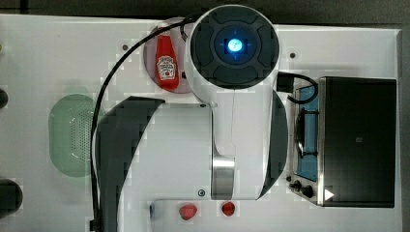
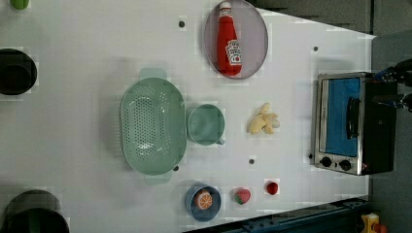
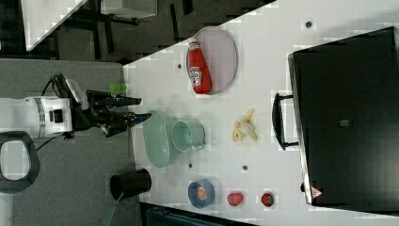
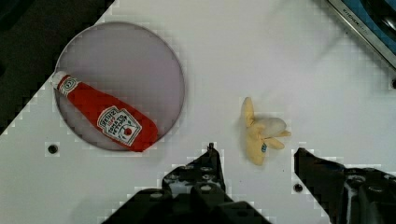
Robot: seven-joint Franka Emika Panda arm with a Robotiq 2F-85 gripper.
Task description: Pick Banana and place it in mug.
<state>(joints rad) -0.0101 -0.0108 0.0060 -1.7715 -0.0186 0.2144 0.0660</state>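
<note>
gripper (image 4: pixel 258 161) fingertips in view, banana (image 4: pixel 260 131) unobstructed

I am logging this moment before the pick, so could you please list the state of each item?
gripper: open, above the banana
banana: partly peeled, lying on the table
mug: upright, empty
ketchup bottle: lying on the plate
toaster oven: door closed

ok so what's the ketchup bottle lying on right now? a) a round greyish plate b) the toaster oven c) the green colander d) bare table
a: the ketchup bottle lies flat on the round greyish plate, well away from the colander and the toaster oven; the wrist view shows the same, bottle inside the plate's rim.
</note>
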